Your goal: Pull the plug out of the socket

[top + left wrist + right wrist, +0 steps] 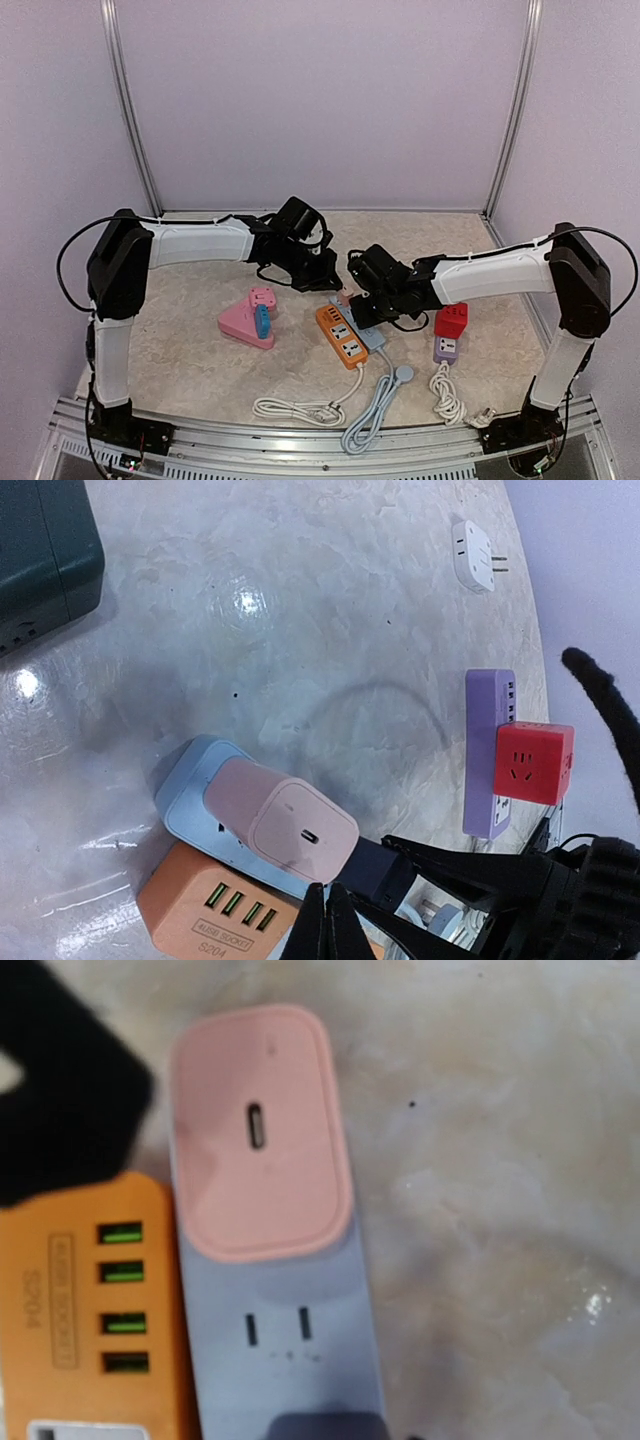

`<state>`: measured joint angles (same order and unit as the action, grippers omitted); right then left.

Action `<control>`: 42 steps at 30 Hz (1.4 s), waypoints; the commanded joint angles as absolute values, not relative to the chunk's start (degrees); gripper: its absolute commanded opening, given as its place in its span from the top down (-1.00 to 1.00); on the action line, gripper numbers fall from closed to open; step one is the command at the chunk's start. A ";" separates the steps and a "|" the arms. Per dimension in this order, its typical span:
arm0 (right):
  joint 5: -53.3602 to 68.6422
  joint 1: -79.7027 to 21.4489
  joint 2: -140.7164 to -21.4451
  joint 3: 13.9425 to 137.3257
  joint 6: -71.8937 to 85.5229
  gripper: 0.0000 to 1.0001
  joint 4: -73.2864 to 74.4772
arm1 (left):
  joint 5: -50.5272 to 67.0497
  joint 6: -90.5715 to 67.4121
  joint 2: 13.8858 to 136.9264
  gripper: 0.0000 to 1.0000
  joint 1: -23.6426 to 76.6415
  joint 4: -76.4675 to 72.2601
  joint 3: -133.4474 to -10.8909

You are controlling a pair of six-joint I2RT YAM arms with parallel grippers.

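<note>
one pink plug (290,822) just beside left gripper (326,898)

A robotics lab booth: plain lilac partition panels (320,100) on aluminium posts (130,110) enclose a marbled bench (180,350) (two robot arms (200,242) bolted along its front rail (250,440)).

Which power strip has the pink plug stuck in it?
The pale blue strip, next to the orange strip. The pink plug sits on its end.
</note>
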<state>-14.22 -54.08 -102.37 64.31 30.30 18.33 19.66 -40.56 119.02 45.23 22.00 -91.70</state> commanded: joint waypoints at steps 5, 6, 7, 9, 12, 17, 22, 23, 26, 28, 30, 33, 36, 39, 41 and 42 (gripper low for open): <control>-4.88 -57.74 -103.36 63.50 35.67 1.00 21.77 | 22.35 -41.38 124.36 0.99 44.47 19.15 -94.55; -4.85 -57.74 -103.50 63.61 35.53 1.00 21.80 | 22.47 -41.47 124.63 1.00 44.47 19.16 -94.71; -4.77 -57.74 -103.54 63.67 35.58 1.00 21.82 | 22.57 -41.48 125.02 1.00 44.40 19.09 -94.76; -4.75 -57.72 -103.68 63.85 35.59 1.00 21.80 | 22.80 -41.57 125.45 1.00 44.38 18.91 -94.62; -5.02 -57.74 -103.99 64.22 35.59 1.00 22.16 | 23.24 -42.11 126.21 1.00 44.17 18.96 -94.66; -7.64 -57.68 -104.23 65.41 36.69 1.00 24.28 | 22.95 -42.89 127.17 1.00 44.42 20.64 -93.49; -8.14 -57.08 -103.95 66.33 37.26 1.00 24.83 | 22.63 -43.71 126.38 1.00 44.88 20.43 -87.46; -7.98 -56.92 -104.13 66.66 37.27 1.00 25.12 | 22.55 -43.95 126.03 1.00 44.89 20.07 -86.02; -7.91 -56.56 -104.74 67.79 37.11 1.00 25.64 | 21.66 -44.21 125.11 1.00 45.00 20.03 -83.42; -8.04 -56.45 -104.96 68.61 37.07 1.00 25.90 | 21.17 -44.27 125.16 1.00 45.07 20.39 -82.52; -8.59 -56.38 -104.91 69.65 37.05 1.00 26.61 | 20.40 -44.07 125.54 1.00 45.24 21.21 -82.42; -10.33 -56.34 -104.46 71.50 37.13 1.00 28.11 | 19.30 -44.12 126.43 1.00 45.71 22.21 -82.76; -11.82 -56.34 -103.58 72.59 37.17 1.00 28.71 | 17.99 -43.92 127.31 1.00 46.18 23.59 -83.43; -12.95 -56.34 -102.85 73.35 37.13 1.00 29.04 | 17.42 -44.03 127.99 1.00 46.52 23.90 -83.42; -13.98 -56.34 -102.62 73.60 37.47 1.00 29.50 | 17.10 -44.03 128.27 1.00 46.73 24.20 -83.49; -14.64 -56.35 -102.46 73.71 37.69 1.00 29.71 | 16.97 -44.03 128.47 1.00 46.82 24.33 -83.45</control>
